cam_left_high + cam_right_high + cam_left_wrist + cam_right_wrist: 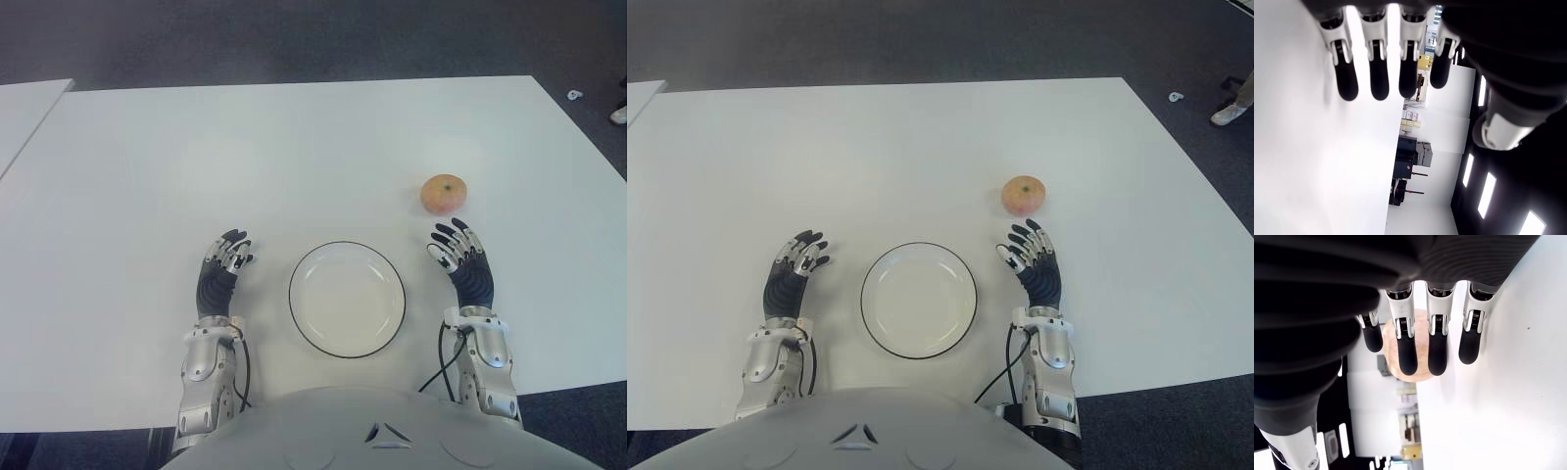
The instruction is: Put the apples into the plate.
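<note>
R hand point(460, 257) fingers point(1407, 350) spread, empty, near apple point(444, 194).

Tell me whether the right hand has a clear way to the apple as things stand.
Probably yes. The right hand shows just short of the apple, fingers open and pointing toward it, with only bare table between them. The plate sits off to its left, out of the way.

We see a white table point(294, 147) on dark grey carpet point(294, 39), a second white table's point(24, 108) corner at far left.
</note>
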Robot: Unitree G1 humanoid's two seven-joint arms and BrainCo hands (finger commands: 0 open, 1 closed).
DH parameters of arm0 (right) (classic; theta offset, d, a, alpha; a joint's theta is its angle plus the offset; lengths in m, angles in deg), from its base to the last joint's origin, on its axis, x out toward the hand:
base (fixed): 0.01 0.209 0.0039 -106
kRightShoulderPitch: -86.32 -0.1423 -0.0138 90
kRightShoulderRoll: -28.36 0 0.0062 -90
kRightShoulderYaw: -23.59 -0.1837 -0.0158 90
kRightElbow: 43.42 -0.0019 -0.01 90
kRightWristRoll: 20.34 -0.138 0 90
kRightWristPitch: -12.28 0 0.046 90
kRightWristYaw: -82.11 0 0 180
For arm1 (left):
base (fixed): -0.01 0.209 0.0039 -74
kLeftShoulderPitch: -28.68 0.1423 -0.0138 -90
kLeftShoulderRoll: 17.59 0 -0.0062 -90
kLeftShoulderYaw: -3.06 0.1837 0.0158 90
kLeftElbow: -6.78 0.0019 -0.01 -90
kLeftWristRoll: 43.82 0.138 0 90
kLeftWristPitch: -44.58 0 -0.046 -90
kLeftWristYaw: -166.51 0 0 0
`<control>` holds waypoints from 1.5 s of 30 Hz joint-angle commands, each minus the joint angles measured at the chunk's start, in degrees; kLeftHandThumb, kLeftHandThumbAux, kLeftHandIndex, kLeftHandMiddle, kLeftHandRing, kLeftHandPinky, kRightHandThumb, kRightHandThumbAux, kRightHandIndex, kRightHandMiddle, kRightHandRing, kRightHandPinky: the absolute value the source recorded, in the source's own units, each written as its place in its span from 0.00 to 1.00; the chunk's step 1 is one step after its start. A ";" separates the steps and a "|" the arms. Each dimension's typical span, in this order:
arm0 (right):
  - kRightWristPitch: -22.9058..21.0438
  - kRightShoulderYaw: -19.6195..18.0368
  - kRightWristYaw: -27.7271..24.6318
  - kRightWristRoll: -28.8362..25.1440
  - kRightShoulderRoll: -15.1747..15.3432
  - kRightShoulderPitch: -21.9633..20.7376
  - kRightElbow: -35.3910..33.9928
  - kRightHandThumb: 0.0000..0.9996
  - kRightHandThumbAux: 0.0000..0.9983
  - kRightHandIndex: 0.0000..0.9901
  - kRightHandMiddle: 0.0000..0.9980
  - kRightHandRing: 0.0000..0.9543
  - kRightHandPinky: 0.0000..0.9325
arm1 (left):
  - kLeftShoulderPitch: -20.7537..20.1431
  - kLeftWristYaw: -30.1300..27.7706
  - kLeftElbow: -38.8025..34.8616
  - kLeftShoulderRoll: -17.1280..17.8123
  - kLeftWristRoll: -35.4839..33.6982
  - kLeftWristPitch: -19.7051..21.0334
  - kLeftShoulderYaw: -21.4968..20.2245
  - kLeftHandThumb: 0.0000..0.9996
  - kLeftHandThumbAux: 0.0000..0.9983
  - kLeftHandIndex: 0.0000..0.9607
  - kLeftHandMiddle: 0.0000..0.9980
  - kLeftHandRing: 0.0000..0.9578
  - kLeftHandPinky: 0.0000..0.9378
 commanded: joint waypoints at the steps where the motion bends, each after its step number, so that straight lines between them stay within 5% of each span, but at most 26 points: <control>1: 2.54 -1.68 -1.56 -1.70 1.31 -0.56 -0.52 0.51 0.68 0.14 0.24 0.25 0.28 | -0.12 0.09 0.93 -0.09 0.48 0.00 0.07 0.38 0.60 0.24 0.24 0.27 0.32; 8: 9.73 -4.73 -1.92 -0.98 3.93 -6.50 0.46 0.56 0.64 0.15 0.23 0.24 0.28 | -0.61 0.07 1.70 -0.24 0.55 -0.08 0.16 0.38 0.59 0.24 0.24 0.27 0.32; 13: 22.44 -6.15 6.66 15.57 7.76 -11.99 4.53 0.54 0.61 0.16 0.22 0.23 0.23 | -0.89 0.21 2.18 -0.25 0.76 -0.27 0.17 0.38 0.60 0.24 0.24 0.27 0.33; 17: 26.63 -7.47 21.50 35.66 11.44 -13.90 6.35 0.50 0.59 0.16 0.21 0.21 0.19 | -0.98 0.25 2.45 -0.34 0.71 -0.48 0.08 0.39 0.60 0.24 0.24 0.27 0.33; 25: 20.38 -3.25 27.88 48.31 15.59 -19.17 6.47 0.48 0.53 0.14 0.16 0.14 0.12 | -1.22 -0.25 2.87 -0.37 0.10 -0.61 -0.05 0.39 0.59 0.23 0.24 0.27 0.32; 35: 14.26 0.78 31.48 62.47 25.06 -24.69 8.90 0.51 0.48 0.11 0.13 0.08 0.02 | -1.35 -0.74 3.03 -0.09 -0.78 -0.55 -0.40 0.38 0.58 0.22 0.23 0.27 0.32; 45: 7.20 6.59 30.93 67.55 30.12 -29.60 11.29 0.50 0.47 0.10 0.11 0.06 0.00 | -1.99 -0.54 3.86 0.09 -0.61 -1.04 -0.45 0.39 0.58 0.23 0.23 0.27 0.32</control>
